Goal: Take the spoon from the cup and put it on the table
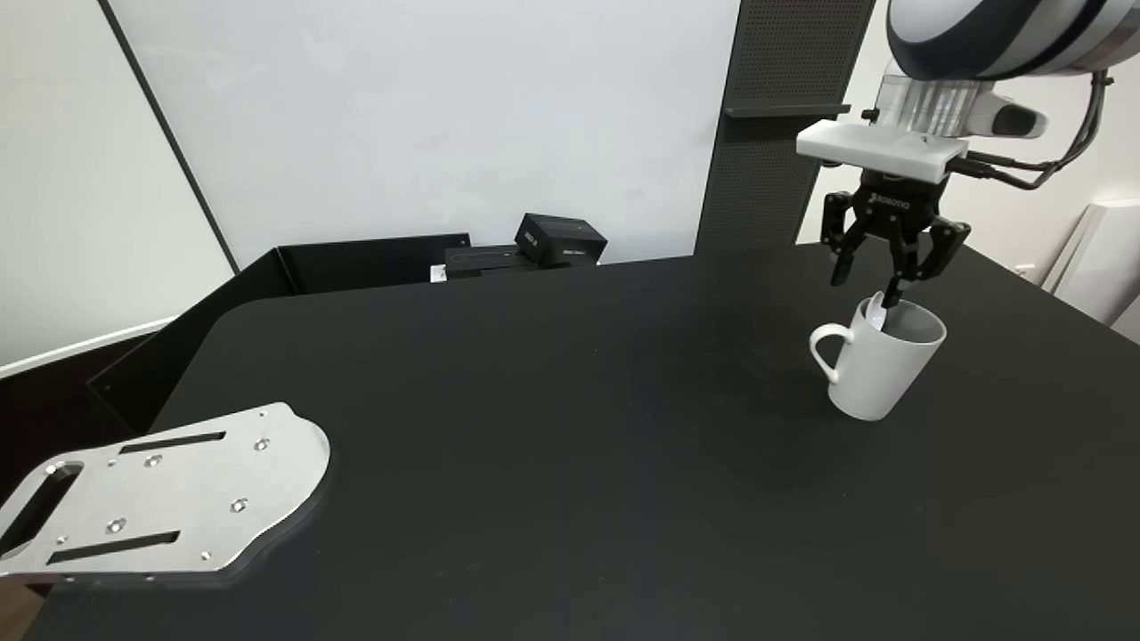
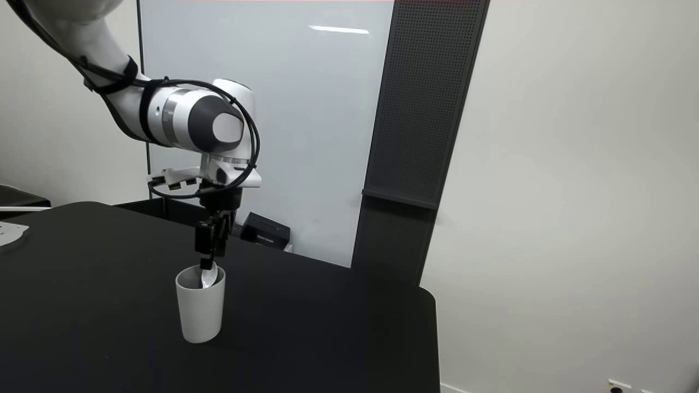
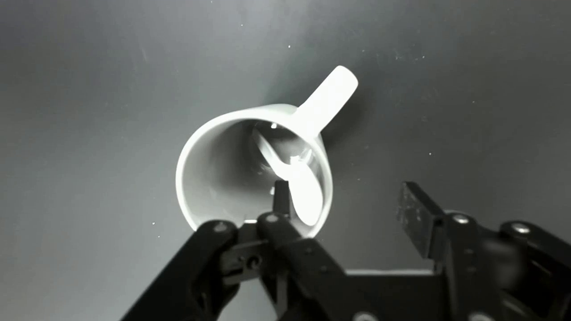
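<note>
At the near left edge of the black table (image 1: 534,463), as shown in an exterior view, a metal plate (image 1: 187,485) with slots and holes lies flat. Farther back, the white cup (image 1: 877,378) stands upright on the table, its handle toward the plate side. The white spoon (image 3: 307,194) is inside the cup: bowl uppermost at the rim, stem extending down into the interior. Above the cup, the gripper (image 3: 348,207) points downward, its two fingers apart. Per the wrist view, one fingertip is over the cup mouth, just beside the spoon bowl; the other is outside the rim. Finger-to-spoon contact cannot be determined. Beyond the far table edge: a black box (image 1: 565,240), then a white panel (image 1: 445,116) and a dark perforated panel (image 1: 784,53).
</note>
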Robot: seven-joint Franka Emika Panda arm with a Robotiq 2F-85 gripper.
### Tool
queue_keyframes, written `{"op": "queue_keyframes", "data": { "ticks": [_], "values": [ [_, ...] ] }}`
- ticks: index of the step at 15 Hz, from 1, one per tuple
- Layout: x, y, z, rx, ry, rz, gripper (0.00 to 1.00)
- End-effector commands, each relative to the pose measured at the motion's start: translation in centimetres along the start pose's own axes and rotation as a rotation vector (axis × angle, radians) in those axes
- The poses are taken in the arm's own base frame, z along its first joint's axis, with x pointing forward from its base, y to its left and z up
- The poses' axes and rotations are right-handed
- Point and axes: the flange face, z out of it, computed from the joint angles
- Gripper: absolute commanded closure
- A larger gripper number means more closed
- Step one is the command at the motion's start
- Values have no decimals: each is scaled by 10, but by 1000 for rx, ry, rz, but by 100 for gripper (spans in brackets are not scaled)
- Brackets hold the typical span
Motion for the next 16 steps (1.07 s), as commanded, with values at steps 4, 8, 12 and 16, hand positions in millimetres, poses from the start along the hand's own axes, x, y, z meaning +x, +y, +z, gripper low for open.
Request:
{"op": "queue_keyframes", "data": {
  "ticks": [4,8,12,16],
  "values": [
    [-4,-2,-10,15,21,23,44],
    [-6,-2,-10,18,29,16,71],
    [-12,-2,-15,21,46,0,98],
    [-18,-2,-20,27,64,-16,100]
  ]
}}
